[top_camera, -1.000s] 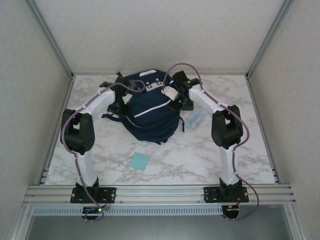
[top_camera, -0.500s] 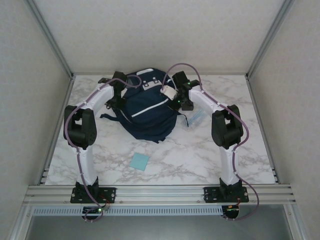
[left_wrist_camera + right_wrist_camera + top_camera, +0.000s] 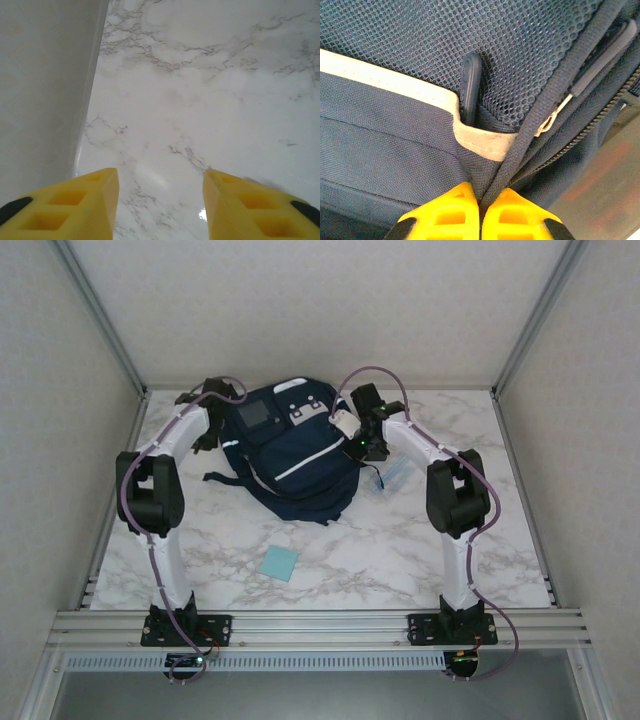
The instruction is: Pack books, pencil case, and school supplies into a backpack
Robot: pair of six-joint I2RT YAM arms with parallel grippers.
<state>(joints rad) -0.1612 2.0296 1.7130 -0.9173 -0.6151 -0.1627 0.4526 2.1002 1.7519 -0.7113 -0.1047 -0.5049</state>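
Left arm has swung off the backpack point(image 3: 300, 465) toward the far-left corner of the table point(image 3: 420, 550). The pack lies almost as before, and its grey patch point(image 3: 257, 412) still faces up.

Left gripper point(image 3: 207, 393): its wrist view shows the jaws spread wide over bare marble beside the wall, nothing between them point(image 3: 160, 176). Judged to be let go and parked clear of the fabric.

Right gripper point(image 3: 352, 438): at the pack's right flank. Its wrist view shows the jaws pinched together point(image 3: 480, 194) on a fold of navy fabric where a corded seam runs down the side. Likely reason: it pins or tugs that side so the pack keeps its pose while the other arm repositions.

Containers: a mesh pocket point(image 3: 520, 45) with pale trim sits on that flank. A dark rubbery tab point(image 3: 471, 82), maybe a zip pull, is tucked at its lip. The main compartment's contents cannot be told, as no opening faces any camera.

Outside the pack: the clear bluish packet point(image 3: 392, 478) lies just beside the right arm, near the pack's right edge. The light-blue square pad point(image 3: 279, 563) lies well apart, toward the near edge. Both are not yet packed.
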